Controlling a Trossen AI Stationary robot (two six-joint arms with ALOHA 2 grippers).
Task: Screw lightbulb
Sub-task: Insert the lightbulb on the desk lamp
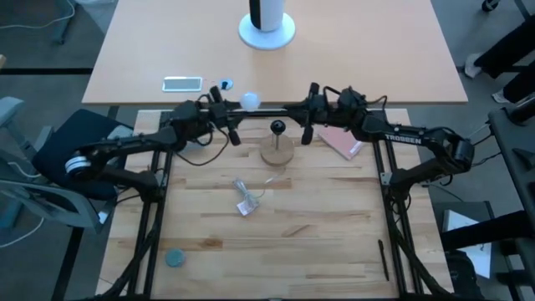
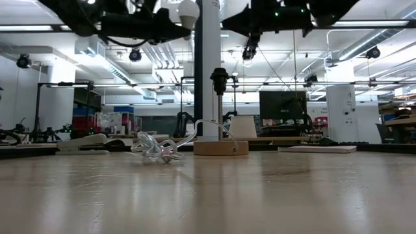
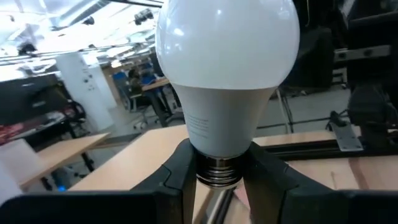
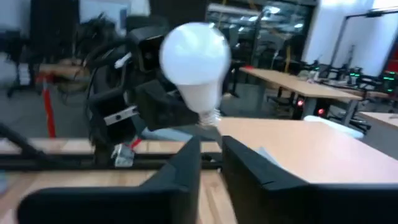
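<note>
Beside socket [image 1: 277,128]: power cord (bundled), phone [image 1: 182,83].

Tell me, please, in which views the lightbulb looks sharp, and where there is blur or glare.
Left wrist view: the lightbulb is sharp between the left gripper fingers, with bright highlights on its dome; the room behind is soft. Right wrist view: bulb and background are blurred. Low view: ceiling lights glare and the arms are dark silhouettes. High view: even light, the bulb small.

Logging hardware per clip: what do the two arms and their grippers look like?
Both arms are dark, jointed tubes with black cables looped near the wrists. The right arm carries white TROSSEN lettering; the left arm has a pale round joint cap. Gripper fingers are flat, angular black plastic.
</note>
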